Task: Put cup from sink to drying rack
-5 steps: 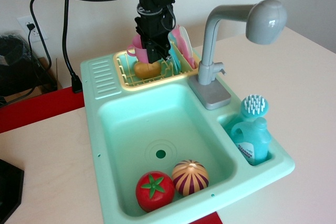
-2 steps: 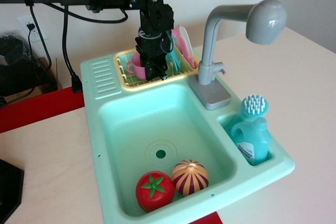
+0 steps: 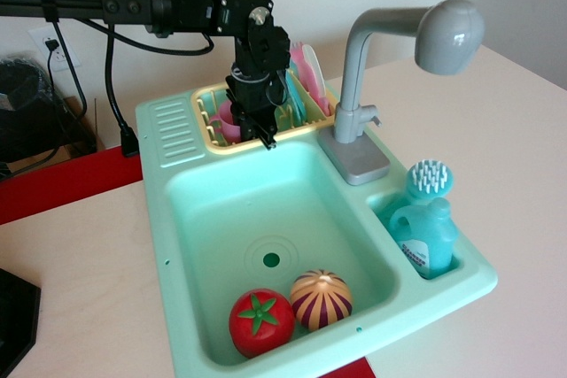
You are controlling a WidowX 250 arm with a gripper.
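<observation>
- We see the black gripper [image 3: 262,130] reaching down into the pale-yellow drying rack [image 3: 215,137] at the back of the mint-green sink [image 3: 168,219].
- The pink cup [image 3: 228,119] sits inside the rack, just to the left of the gripper and partly hidden by it.
- Fingers point down at the rack's front edge; we cannot tell whether they are parted or closed, or whether they touch the cup.
- A pink plate [image 3: 309,77] stands upright in the rack's right side, with a teal plate [image 3: 295,95] just in front of it.
- In the basin, a toy tomato [image 3: 260,322] and a striped toy onion [image 3: 321,299] lie side by side at the front, touching or nearly so, near the round drain [image 3: 271,260].
- The grey faucet [image 3: 390,68] stands at the basin's right rear.
- A teal soap bottle [image 3: 427,236] and a teal brush [image 3: 430,178] sit in the small right-hand compartment.
- The sink rests on a light wooden table [image 3: 80,289].
</observation>
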